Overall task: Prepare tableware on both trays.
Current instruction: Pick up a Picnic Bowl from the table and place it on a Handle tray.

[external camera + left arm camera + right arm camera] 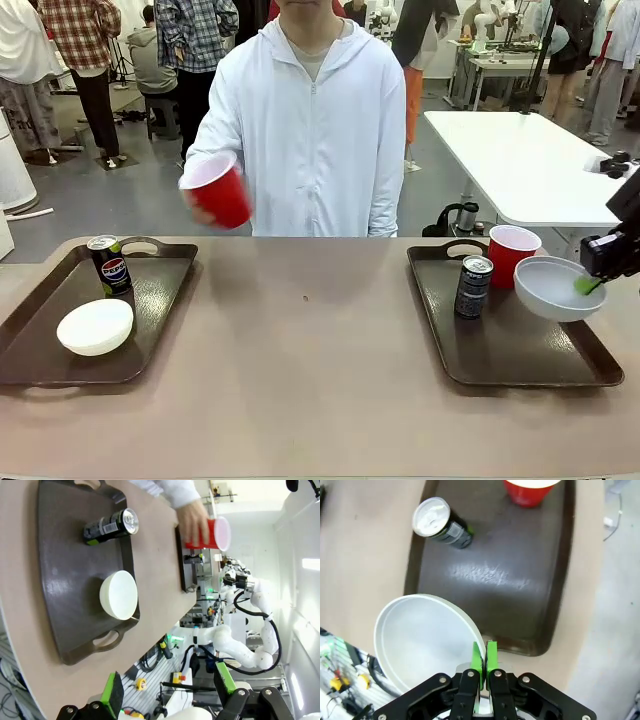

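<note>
The right tool (484, 656) is clamped on the rim of a white bowl (553, 288), pads pinching the wall from inside and outside. In the front view the bowl hangs tilted above the right edge of the right tray (440, 345), clear of its floor. That tray already carries a dark can (473, 286) and a red cup (512, 254) at its far end, the cup just behind the bowl.

The left tool (169, 686) stands with its jaws wide apart, gripping nothing, looking across at the left tray (65, 587) from outside the front view. That tray holds a Pepsi can (110, 265) and a second white bowl (95, 326). The person's hand (203, 210) holds a second red cup (218, 189) in the air beyond the far edge of the tabletop (300, 350), nearer the left tray.

Step in hand, as judged: set the held bowl down on the right tray.

- Level the bowl before lowering; a rim pinch lets it swing.
- Aim for the bare floor in the near half of the tray, away from the can and cup.
- Lower until the base rests flat, then release.
- Withdraw straight upward, so the inner pad does not drag the rim.
- Keep the bowl inside the raised rim; it hangs close to the right edge.
</note>
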Controlling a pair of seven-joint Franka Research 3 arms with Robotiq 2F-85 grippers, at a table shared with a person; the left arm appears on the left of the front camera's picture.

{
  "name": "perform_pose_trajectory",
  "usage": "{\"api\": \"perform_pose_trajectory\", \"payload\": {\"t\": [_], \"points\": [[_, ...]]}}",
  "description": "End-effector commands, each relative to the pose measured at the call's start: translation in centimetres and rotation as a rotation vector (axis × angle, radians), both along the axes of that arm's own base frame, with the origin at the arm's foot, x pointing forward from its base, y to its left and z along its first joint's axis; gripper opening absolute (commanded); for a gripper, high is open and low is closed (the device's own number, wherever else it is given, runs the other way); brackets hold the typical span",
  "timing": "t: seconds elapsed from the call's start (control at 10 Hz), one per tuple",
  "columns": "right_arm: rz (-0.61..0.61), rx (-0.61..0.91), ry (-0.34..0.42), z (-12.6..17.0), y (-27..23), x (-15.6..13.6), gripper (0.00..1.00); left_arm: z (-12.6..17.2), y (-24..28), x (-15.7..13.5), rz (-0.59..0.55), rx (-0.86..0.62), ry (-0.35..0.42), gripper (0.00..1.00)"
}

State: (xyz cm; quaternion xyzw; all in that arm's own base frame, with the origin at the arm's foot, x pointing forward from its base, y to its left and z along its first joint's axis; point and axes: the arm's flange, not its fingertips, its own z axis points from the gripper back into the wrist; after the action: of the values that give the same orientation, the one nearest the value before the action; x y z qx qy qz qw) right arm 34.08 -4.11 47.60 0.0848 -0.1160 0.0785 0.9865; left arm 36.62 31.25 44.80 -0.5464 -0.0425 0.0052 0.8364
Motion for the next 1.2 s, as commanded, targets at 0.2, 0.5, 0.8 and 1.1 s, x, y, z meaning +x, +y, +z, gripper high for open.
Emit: {"api": "perform_pose_trajectory", "payload": {"t": [0.2,0.5,0.8,1.1], "points": [[-0.092,-0.050,-0.118,-5.6,1.5,0.6,0.00,0.3,-0.1,-0.2,0.005,0.003,0.000,0.96],[-0.121,-0.040,-0.109,-9.2,2.5,0.8,0.00,0.3,-0.1,-0.2,0.005,0.003,0.000,0.96],[-0.121,0.001,-0.047,-10.0,2.8,0.4,0.00,0.3,-0.1,-0.2,0.005,0.003,0.000,0.96],[-0.112,-0.049,-0.071,-6.6,1.6,6.5,0.00,0.3,-0.1,-0.2,0.005,0.003,0.000,0.96]]}}
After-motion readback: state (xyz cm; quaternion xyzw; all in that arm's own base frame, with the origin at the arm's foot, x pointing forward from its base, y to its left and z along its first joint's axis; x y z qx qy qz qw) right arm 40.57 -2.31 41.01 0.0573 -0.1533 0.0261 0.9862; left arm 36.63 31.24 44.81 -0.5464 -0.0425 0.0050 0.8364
